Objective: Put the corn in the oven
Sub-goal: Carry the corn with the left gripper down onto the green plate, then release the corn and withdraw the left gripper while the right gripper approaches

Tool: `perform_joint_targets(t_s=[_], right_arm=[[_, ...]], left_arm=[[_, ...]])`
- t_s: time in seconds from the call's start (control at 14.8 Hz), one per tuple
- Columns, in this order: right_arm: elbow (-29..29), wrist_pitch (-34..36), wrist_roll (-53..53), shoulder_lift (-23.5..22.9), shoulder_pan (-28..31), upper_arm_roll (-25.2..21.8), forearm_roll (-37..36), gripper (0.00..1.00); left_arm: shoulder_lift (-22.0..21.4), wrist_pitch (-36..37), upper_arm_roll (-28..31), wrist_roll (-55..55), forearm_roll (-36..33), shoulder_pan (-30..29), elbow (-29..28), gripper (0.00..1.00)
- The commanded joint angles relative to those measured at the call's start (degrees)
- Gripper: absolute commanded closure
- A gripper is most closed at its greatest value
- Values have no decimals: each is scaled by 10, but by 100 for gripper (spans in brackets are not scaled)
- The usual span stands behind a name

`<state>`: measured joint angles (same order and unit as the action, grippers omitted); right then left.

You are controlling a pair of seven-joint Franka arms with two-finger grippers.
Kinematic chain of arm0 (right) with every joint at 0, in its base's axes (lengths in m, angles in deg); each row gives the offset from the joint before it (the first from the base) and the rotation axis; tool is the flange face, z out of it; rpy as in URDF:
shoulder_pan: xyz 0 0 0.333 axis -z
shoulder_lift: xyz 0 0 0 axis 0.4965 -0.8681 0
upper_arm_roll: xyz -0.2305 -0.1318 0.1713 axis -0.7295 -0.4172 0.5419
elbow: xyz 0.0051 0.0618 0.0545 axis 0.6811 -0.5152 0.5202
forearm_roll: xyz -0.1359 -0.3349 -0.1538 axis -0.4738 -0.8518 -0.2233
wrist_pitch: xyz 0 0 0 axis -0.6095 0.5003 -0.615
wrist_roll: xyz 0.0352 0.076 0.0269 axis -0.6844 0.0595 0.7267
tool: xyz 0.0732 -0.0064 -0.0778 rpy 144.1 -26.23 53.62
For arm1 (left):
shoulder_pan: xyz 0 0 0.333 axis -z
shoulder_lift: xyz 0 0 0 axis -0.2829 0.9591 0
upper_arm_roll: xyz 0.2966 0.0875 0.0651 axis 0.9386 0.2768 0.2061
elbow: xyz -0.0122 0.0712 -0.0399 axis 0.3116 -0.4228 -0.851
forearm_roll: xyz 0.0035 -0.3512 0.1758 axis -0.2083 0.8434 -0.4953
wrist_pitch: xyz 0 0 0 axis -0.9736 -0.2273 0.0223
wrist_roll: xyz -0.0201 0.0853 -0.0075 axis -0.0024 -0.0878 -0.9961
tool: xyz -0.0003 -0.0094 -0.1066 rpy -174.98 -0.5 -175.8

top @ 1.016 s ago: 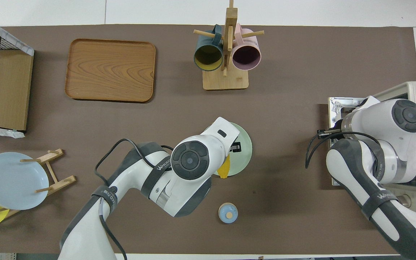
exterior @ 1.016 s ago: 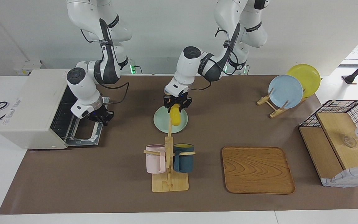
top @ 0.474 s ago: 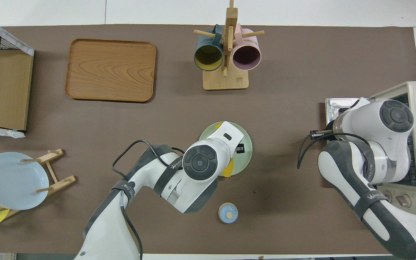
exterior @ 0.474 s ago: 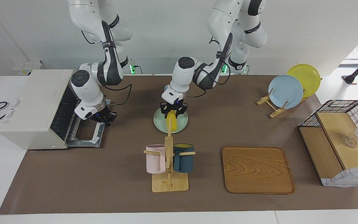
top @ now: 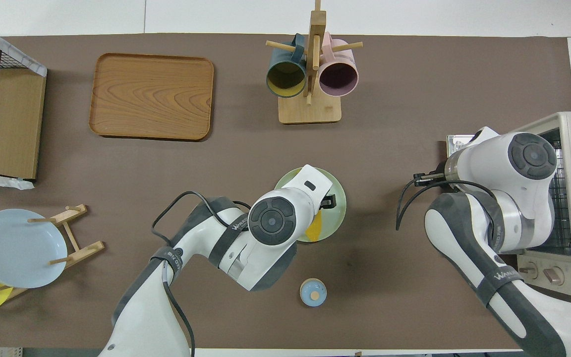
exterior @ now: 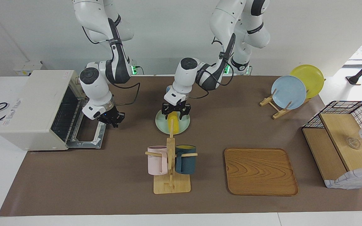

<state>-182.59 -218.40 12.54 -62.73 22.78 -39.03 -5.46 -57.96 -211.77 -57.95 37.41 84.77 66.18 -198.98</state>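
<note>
on the pale green round plate [exterior: 181, 125] mid-table lies the bright yellow tapered corn cob [exterior: 173, 123], long axis running toward/away from robots. left gripper [exterior: 176, 110] directly over it, fingers spread astride. right gripper [exterior: 111, 119] waits by cream-white toaster oven [exterior: 33, 106], door down; fingers: can't tell.

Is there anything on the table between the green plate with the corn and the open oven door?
Only the right gripper hangs there; under it, bare brown mat runs from the pale green plate to the cream-white toaster oven's door, seen in the facing view.
</note>
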Motion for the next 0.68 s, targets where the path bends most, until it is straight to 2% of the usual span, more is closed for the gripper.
perform_joint_targets(t_s=[0.0,0.2,0.34,0.47,0.61], right_arm=[[15,14,-3,15,-7,-6,5,0],[19,18,-8,38,-7,-6,5,0],[22,28,-16,42,-7,-6,5,0],[43,42,-13,37,-23,-3,5,0],[94,103,-36,24,-46,-1,6,0]], left_arm=[[-51,68,5,37,4,-35,-1,0],[-110,145,4,93,4,-97,8,0],[-131,201,6,111,3,-139,30,0],[-139,244,6,144,3,-182,53,0],[-157,277,6,185,2,-228,61,0]])
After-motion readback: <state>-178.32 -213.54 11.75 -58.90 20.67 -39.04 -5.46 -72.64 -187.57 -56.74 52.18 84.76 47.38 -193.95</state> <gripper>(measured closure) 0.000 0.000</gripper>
